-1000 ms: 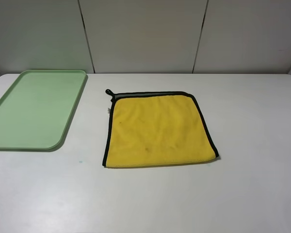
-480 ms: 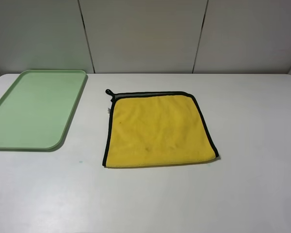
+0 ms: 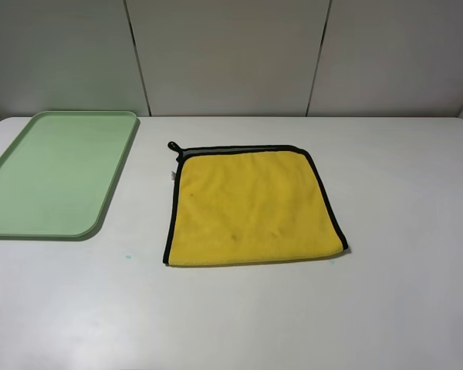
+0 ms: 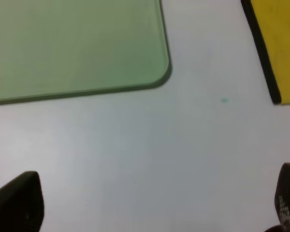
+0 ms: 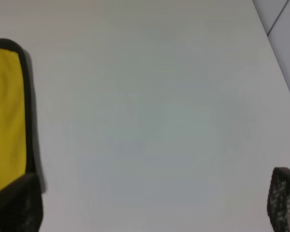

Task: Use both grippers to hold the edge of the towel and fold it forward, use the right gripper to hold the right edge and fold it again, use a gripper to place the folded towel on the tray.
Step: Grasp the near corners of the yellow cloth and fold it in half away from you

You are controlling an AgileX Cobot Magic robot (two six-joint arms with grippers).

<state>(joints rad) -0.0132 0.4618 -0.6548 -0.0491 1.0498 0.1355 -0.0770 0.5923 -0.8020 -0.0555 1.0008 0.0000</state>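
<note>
Nothing has moved: the towel (image 3: 251, 206) lies flat mid-worktop, the tray (image 3: 54, 173) by the left edge. Left gripper (image 4: 153, 205) and right gripper (image 5: 150, 203) hang with jaws wide, empty; seemingly no grasp has begun.

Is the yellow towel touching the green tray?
Apart. The exterior high view shows a strip of bare white table between the towel and the tray; the left wrist view shows the same gap.
</note>
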